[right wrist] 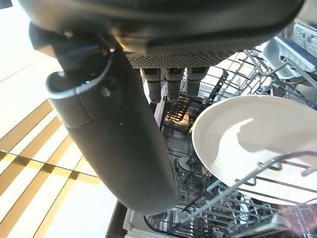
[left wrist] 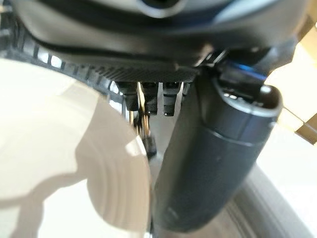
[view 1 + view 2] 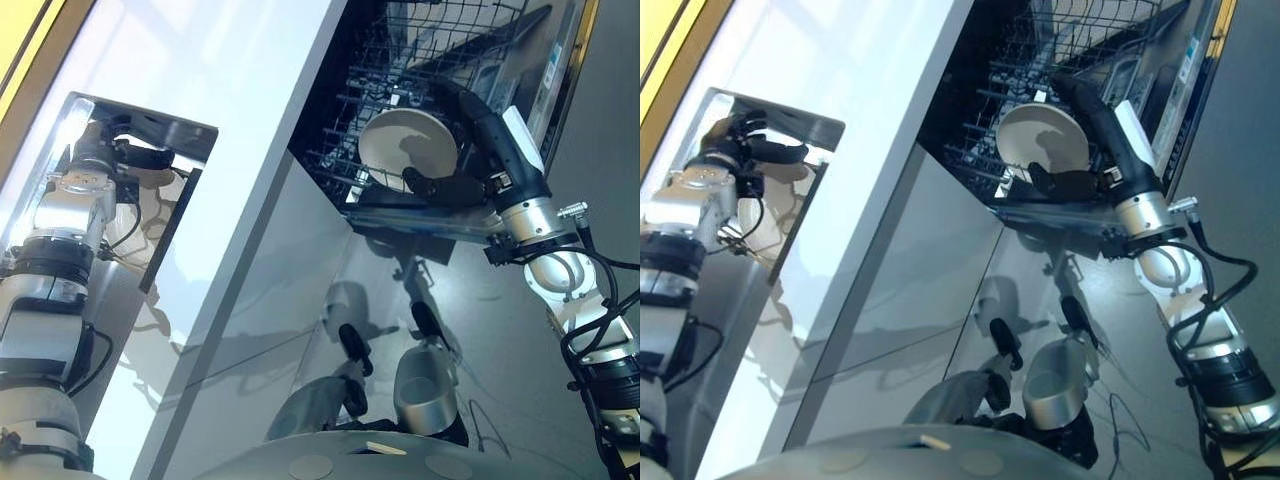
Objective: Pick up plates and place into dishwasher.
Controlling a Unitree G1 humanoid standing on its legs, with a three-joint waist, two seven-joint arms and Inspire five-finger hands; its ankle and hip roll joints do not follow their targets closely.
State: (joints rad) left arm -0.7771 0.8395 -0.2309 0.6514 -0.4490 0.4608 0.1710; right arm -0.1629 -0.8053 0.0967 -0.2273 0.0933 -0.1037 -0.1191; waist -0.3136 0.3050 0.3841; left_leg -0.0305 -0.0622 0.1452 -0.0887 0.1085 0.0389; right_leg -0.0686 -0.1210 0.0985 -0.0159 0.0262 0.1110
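Observation:
A cream plate [image 3: 405, 140] stands on edge among the wires of the dishwasher's lower rack [image 3: 350, 110]. My right hand [image 3: 490, 145] reaches into the rack at the plate's right side. Its fingers lie straight behind the rim and its thumb [image 1: 114, 139] stretches across the front. In the right wrist view a narrow gap shows between thumb and plate [image 1: 247, 144]. My left hand [image 3: 125, 150] is down in the sink [image 3: 190, 135], fingers relaxed, just over another cream plate [image 2: 59, 163], with its thumb [image 2: 213, 163] beside the rim.
A white counter [image 3: 240, 120] runs between the sink and the dishwasher. The open, shiny dishwasher door [image 3: 400, 300] lies below the rack. A wire upper basket [image 3: 450, 25] sits above. No other dishes stand further along the rack.

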